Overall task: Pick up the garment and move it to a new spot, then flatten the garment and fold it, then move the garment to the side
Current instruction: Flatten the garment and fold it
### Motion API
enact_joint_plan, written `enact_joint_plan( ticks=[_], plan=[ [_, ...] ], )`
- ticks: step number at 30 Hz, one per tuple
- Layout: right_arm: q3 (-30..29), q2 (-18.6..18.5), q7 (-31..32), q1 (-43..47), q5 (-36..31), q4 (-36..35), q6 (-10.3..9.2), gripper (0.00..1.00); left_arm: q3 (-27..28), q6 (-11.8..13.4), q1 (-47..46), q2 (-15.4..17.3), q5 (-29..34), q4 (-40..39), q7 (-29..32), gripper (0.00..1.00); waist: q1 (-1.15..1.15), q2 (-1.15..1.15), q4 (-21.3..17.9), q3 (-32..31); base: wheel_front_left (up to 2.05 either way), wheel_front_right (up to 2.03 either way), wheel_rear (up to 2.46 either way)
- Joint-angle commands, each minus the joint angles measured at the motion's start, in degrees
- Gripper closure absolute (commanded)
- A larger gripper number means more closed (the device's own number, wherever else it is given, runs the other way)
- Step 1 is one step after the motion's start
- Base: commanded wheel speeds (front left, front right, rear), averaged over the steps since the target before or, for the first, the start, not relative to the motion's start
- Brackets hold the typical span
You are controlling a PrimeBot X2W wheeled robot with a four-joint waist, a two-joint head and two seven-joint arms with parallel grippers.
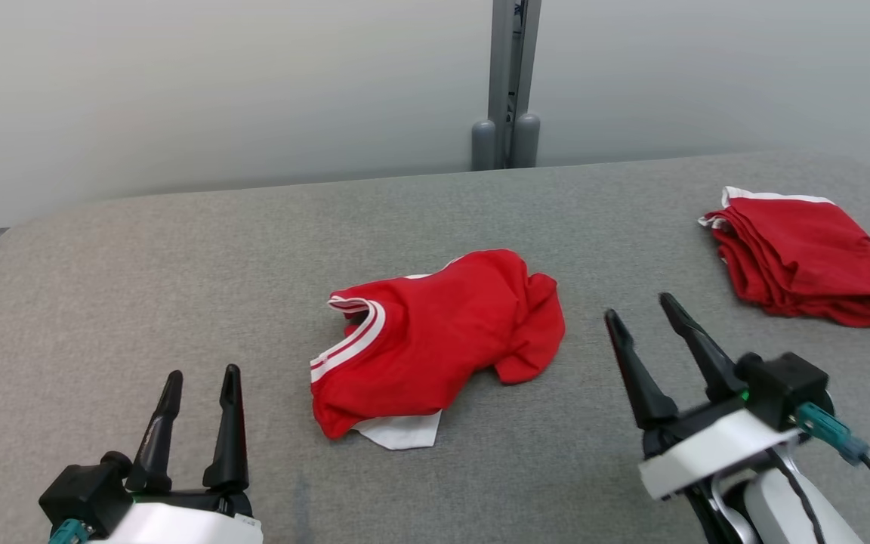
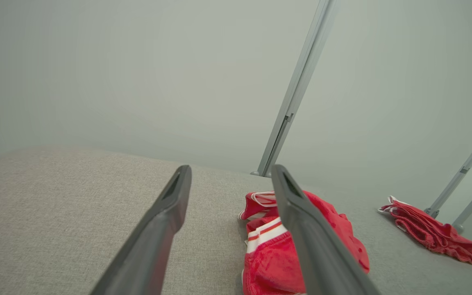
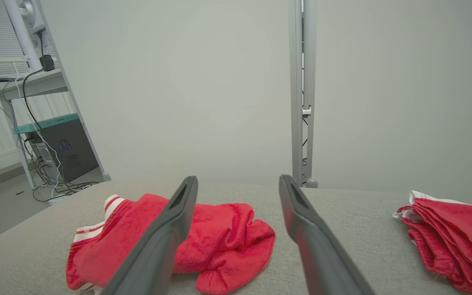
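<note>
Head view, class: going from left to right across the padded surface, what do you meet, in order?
left gripper → crumpled red garment → right gripper → folded red garment

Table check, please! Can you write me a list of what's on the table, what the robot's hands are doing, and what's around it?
Surface: grey cloth-covered table with rounded corners.
Job's things: red garment with white stripes, crumpled in the middle of the table, not yet flattened or folded, and nothing is touching it.
Clutter: folded red pile at the far right, apart from the garment.
Grippers: left gripper open and empty at the near left; right gripper open and empty, to the right of the garment.
Cables: black cable with a teal plug at the right wrist; tangled floor cables.
Surroundings: pale wall, grey post, dark box under a shelf.
</note>
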Motion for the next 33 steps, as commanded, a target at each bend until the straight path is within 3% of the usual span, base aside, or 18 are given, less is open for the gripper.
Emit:
enact_joint_plan(
  ticks=[1,8,14,22,28,33],
  plan=[
    [0.9,-0.4,0.3,-1.4,0.2,0.1,0.01,0.00,0.1,-0.4,-0.9,0.1,0.2,0.2,-0.2,0.00,0.00,0.00,0.5,0.2,0.00,0.00,0.00],
    [9.1,-0.6,5.7,-11.1,1.5,4.5,0.01,0.00,-0.7,-0.7,-2.0,-0.8,0.0,1.3,-0.2,0.00,0.00,0.00,6.2,0.9,0.00,0.00,0.00],
    [13.8,1.3,14.8,-19.4,4.3,12.7,0.01,0.00,-0.2,-1.3,-2.6,-1.7,-0.4,2.3,-0.2,0.00,0.00,0.00,11.9,1.4,0.00,0.00,0.00],
    [16.6,4.1,26.3,-29.3,7.2,28.0,0.01,0.00,0.3,-2.4,-2.7,-3.2,-0.1,3.6,-0.2,0.00,0.00,0.00,17.6,1.6,0.00,0.00,0.00],
    [16.3,5.1,29.7,-33.3,6.6,37.4,0.01,0.00,0.6,-3.5,-2.7,-4.1,0.3,4.6,-0.2,0.00,0.00,0.00,20.1,1.7,0.00,0.00,0.00],
    [17.2,5.2,30.7,-34.8,6.5,41.1,0.01,0.00,0.9,-4.0,-3.2,-4.5,0.5,5.0,-0.2,0.00,0.00,0.00,20.9,2.1,0.00,0.00,0.00]
  ],
)
